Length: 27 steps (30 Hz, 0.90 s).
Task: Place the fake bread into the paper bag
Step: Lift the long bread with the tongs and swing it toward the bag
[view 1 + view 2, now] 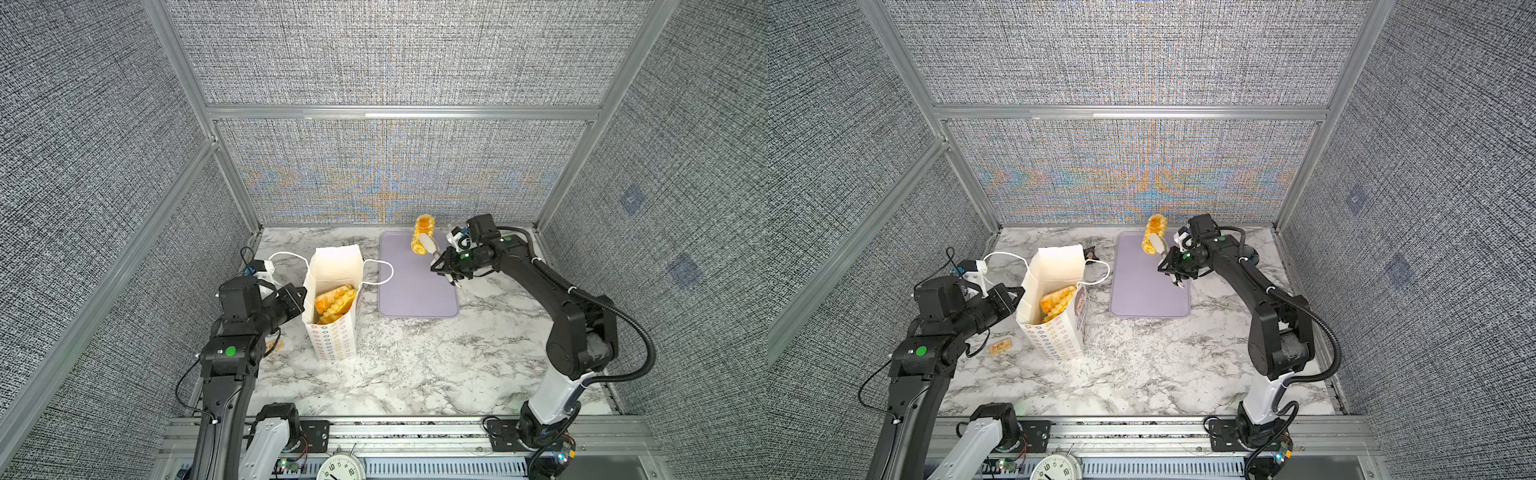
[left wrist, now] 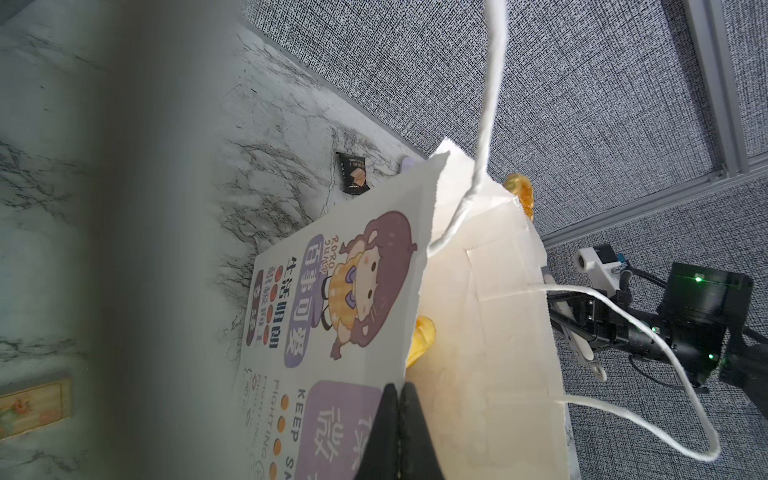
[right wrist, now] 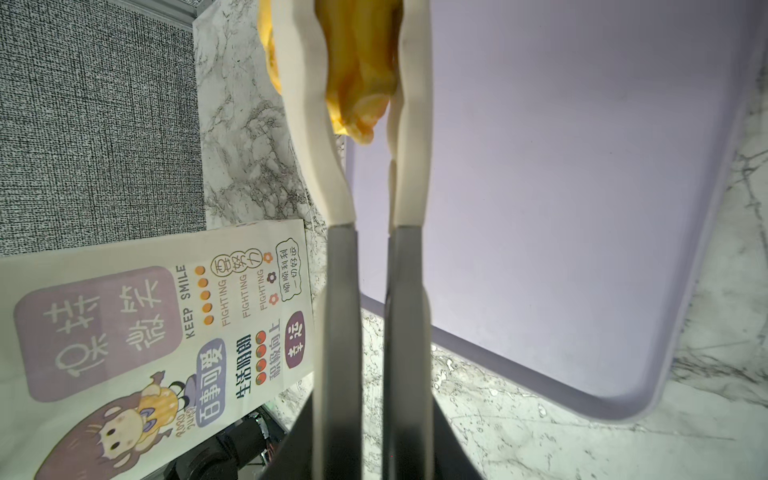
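The right end effector (image 3: 357, 62), its pale fingers (image 3: 305, 104) cut off at the frame edge, grips a ridged golden pastry (image 1: 424, 226) above the far end of the smooth lavender tray (image 1: 415, 291) on the marbled tabletop (image 1: 415, 365). The upright paper bag (image 1: 332, 266) hides most of the ridged bread (image 1: 336, 303) inside; the left end effector (image 2: 399, 415) pinches its rim.

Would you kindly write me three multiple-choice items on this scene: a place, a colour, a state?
1. Where is the pastry in the right pincer? A on the table B above the tray's far end C on the floor
2. What colour is the tray? A green B lavender C red
3. How is the paper bag? A upright, open B lying flat C folded shut
B, it hangs over the tray's far edge; B, its bare surface is pale purple; A, bread shows in its open mouth, left pincer gripping its rim.
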### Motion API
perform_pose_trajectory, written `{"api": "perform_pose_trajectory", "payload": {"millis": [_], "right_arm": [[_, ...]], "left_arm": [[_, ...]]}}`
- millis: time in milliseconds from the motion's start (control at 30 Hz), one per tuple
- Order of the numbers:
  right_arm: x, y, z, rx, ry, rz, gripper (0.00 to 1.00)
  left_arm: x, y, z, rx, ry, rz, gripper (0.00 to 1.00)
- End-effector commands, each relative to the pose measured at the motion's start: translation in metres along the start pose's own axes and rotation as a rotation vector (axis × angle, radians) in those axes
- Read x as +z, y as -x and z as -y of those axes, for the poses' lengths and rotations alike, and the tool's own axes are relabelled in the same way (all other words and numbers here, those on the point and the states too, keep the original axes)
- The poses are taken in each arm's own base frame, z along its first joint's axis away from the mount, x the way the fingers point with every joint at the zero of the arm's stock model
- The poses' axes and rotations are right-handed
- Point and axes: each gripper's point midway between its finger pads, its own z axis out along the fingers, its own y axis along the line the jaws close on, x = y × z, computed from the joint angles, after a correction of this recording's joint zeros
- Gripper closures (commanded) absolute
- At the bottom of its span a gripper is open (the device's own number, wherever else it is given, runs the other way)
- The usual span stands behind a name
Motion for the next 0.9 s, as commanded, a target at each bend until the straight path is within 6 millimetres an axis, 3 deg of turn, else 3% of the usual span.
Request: {"api": "perform_pose_trajectory", "payload": {"millis": [0,867], "right_arm": [[-0.012,0.0,-0.006,-0.05,-0.018,0.02,0.71],[-0.103,-0.001,-0.08,-0.239,-0.029,0.195,0.71]], "left_arm": [[-0.001,0.005,0.003,0.01,-0.015,0.024,1.0],[0.002,0.004,0.002,0.001,-0.021,0.029,1.0]]}}
